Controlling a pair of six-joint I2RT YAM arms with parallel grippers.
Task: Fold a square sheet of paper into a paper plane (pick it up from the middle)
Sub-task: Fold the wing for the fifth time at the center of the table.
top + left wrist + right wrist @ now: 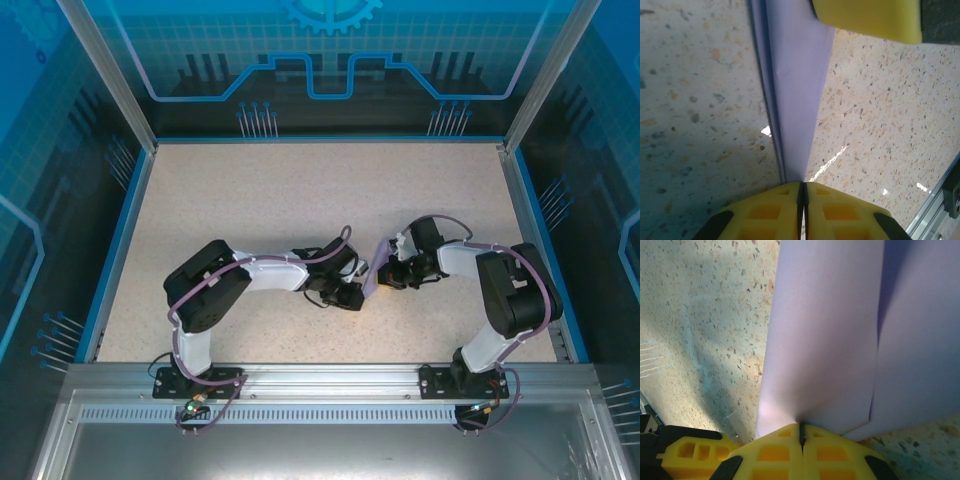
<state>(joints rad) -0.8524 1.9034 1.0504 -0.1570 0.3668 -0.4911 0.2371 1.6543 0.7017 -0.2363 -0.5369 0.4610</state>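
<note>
- Fingers [765, 212] of the left gripper [803, 186] are nearly closed. Their yellow pads are a thin gap apart, and the narrow end of the folded sheet of paper [795, 75] is at their tips.
- Fingers [840, 452] of the right gripper [801, 427] are fully closed. They clamp the paper's edge at the point where two lavender panels come together.
- Top view: both arms reach inward from their bases at the near edge. The grippers face each other near the middle of the table [300, 190], slightly right of centre, and the paper spans the short gap between them.
- Left wrist view: the paper forms a long wedge that widens away from the fingertips, with stacked layers visible along its left edge. A yellow finger of the right gripper overlaps its far end at the upper right.
- Right wrist view: the paper fans out from the fingertips in broad flat panels. An overlapping flap on the right casts a shadow along a crease.
- Whether the paper's lower edge touches the table cannot be determined.
</note>
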